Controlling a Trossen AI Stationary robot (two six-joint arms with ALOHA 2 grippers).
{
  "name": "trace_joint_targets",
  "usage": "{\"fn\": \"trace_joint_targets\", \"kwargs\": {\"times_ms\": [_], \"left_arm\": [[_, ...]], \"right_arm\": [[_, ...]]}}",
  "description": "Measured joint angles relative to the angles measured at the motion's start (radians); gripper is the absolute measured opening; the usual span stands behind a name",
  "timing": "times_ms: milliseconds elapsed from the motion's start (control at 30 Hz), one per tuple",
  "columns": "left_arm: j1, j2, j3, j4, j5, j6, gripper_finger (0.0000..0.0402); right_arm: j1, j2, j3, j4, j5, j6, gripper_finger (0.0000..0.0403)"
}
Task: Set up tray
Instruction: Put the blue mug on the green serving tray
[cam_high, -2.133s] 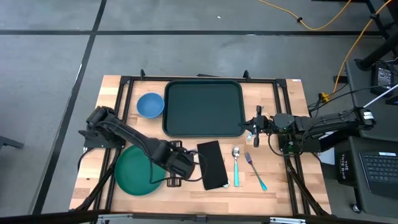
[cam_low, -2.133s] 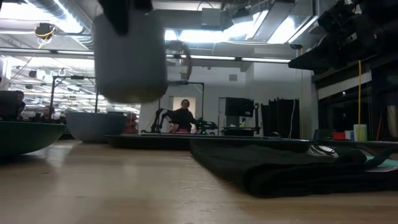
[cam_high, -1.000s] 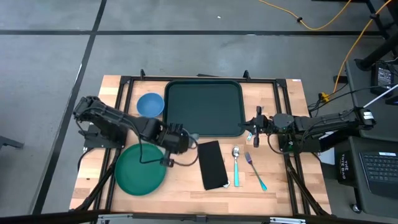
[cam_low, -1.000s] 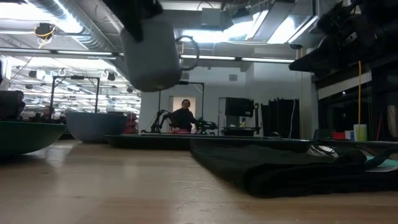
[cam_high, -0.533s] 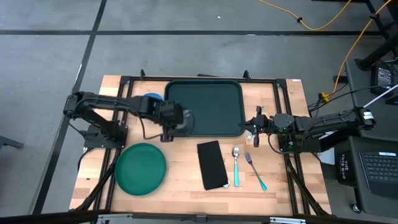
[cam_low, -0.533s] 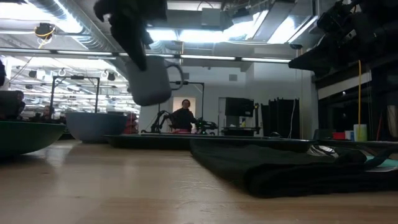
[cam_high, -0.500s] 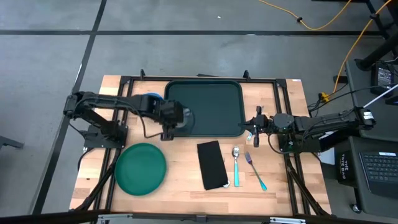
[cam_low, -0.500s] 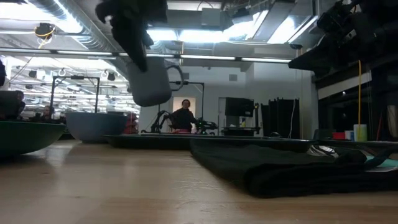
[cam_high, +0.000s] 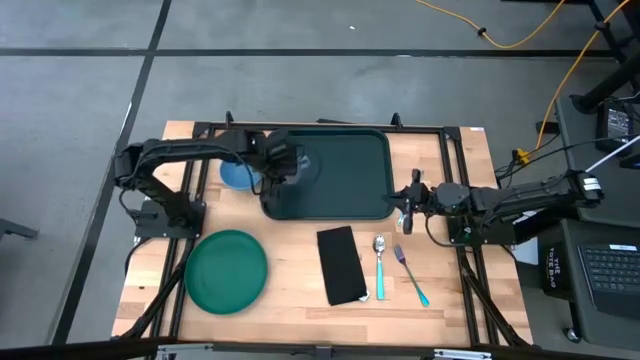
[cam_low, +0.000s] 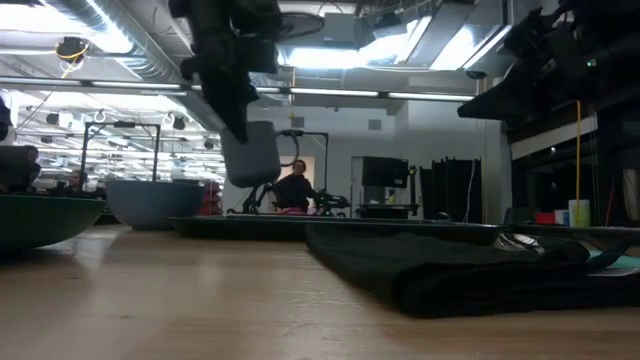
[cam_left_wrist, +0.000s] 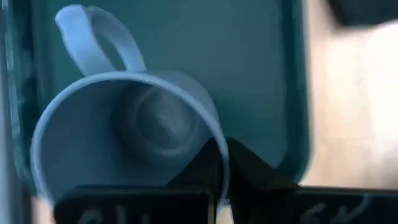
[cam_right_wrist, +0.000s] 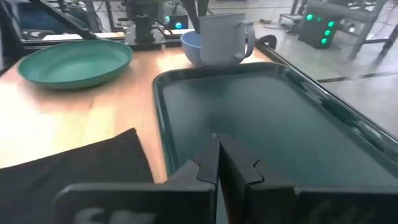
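While 2 s back it hung right of the plate (cam_high: 226, 271), left gripper (cam_high: 283, 166) now clamps mug (cam_right_wrist: 222, 38) above tray (cam_high: 345, 190) at table's far centre | placement looks near | right gripper (cam_high: 406, 205) shut, empty, beside tray.

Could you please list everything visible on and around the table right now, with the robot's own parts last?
Large dark green plastic tray: one, table's far middle.
Pale grey handled mug: one, held above the tray's left end.
Round blue bowl: one, left of tray.
Round green plate: one, near left.
Black folded napkin: one, near middle.
Spoon and fork: one each, teal handles, right of napkin.
Left gripper: shut on mug.
Right gripper: shut, at the tray's right edge.
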Motion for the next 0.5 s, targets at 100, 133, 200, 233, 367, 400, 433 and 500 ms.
{"fn": "trace_joint_targets", "kwargs": {"times_ms": [100,133,200,233,367,400,433,500], "left_arm": [[0.038,0.027,0.033,-0.004,0.000,0.060,0.0003],[0.050,0.037,0.048,-0.014,0.001,0.080,0.0003],[0.074,0.064,0.085,-0.043,0.014,0.111,0.0003],[0.088,0.078,0.101,-0.059,0.031,0.126,0.0003],[0.128,0.130,0.175,-0.102,0.043,0.196,0.0003],[0.137,0.140,0.190,-0.115,0.044,0.212,0.0003],[0.148,0.151,0.207,-0.125,0.044,0.228,0.0003],[0.171,0.173,0.239,-0.144,0.045,0.261,0.0003]], "right_arm": [[0.000,0.014,0.000,0.007,0.004,-0.001,0.0010],[0.000,0.020,0.000,0.009,0.004,-0.002,0.0010],[-0.001,0.026,0.000,0.018,0.014,-0.017,0.0010],[-0.003,0.030,0.000,0.031,0.023,-0.025,0.0010],[-0.005,0.043,0.000,0.068,0.071,-0.035,0.0010],[-0.005,0.045,0.000,0.070,0.074,-0.043,0.0010],[-0.005,0.047,0.000,0.072,0.077,-0.056,0.0010],[-0.004,0.052,0.000,0.091,0.099,-0.087,0.0010]]}}
